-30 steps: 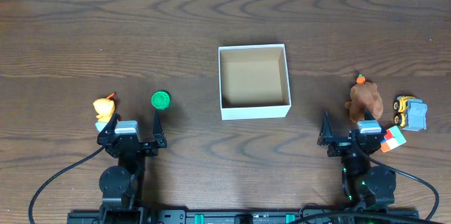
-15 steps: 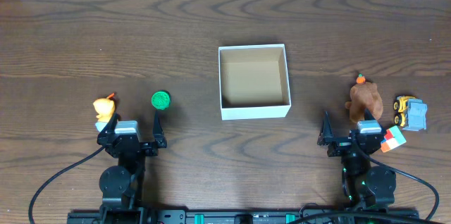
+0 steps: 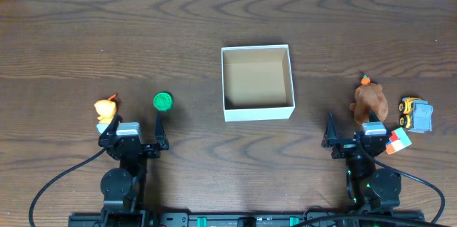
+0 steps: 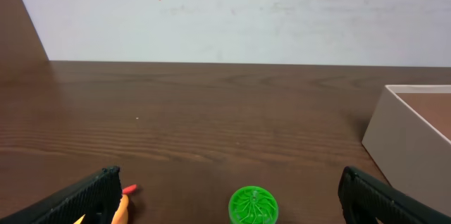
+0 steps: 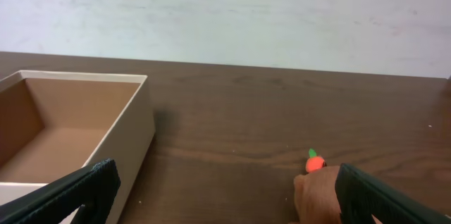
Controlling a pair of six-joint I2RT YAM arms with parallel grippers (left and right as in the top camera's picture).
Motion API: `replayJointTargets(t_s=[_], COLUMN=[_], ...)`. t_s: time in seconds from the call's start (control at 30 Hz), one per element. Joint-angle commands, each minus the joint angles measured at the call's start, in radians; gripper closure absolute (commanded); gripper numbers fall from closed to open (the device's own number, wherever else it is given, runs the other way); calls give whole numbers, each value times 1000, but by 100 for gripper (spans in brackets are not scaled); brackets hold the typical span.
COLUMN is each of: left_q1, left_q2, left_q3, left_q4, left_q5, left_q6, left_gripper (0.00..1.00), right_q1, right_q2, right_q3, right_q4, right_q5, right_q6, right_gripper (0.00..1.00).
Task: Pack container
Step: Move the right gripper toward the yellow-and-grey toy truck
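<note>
The container [image 3: 258,113] is a white-walled square box with a tan inside, open and empty, at the table's middle. It also shows in the right wrist view [image 5: 106,139] and at the right edge of the left wrist view [image 4: 402,136]. A green ridged disc [image 3: 163,101] [image 4: 254,205] lies ahead of my left gripper [image 3: 133,130] [image 4: 225,203], which is open and empty. An orange duck toy [image 3: 106,108] sits by its left finger. My right gripper [image 3: 355,133] [image 5: 222,196] is open and empty. A brown bear with an orange carrot [image 3: 370,101] [image 5: 317,192] sits by its right finger.
A yellow and grey toy truck [image 3: 415,113] lies at the far right. A red, white and blue cube [image 3: 397,140] lies beside the right arm. A white wall [image 4: 232,13] runs behind the table's far edge.
</note>
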Motion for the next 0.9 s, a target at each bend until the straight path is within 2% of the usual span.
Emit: replayJointTargets(t_s=[0.0,0.37,0.47,0.53,0.67,0.77,0.87], left_q1=[3,3,3,3,3,3,3], left_q2=[-6,-6,-6,-2,23,58,124], left_q3=[-15,-15,-15,-15,-6,41,126], left_q4=[-45,-45,-45,-45,-54,-87,-117], left_q5=[-24,-24,-24,-25,-24,-24,-25], left_q6=[14,13,13,-32,-210,-232,-232], left_gripper=[2,2,2,2,2,2,2], right_q1=[8,8,7,7,4,-13,-40], right_q2=[-7,-7,-1,19,87,155,248], right_q3=[-3,-3,-3,-2,34,117,251], right_q4=[0,13,-7,-8,-63,-156,-251], right_q5=[-8,-18,-22,-15,27,32,35], right_q6=[-13,-8,73,92,145,182,151], right_gripper=[1,1,1,1,1,1,1])
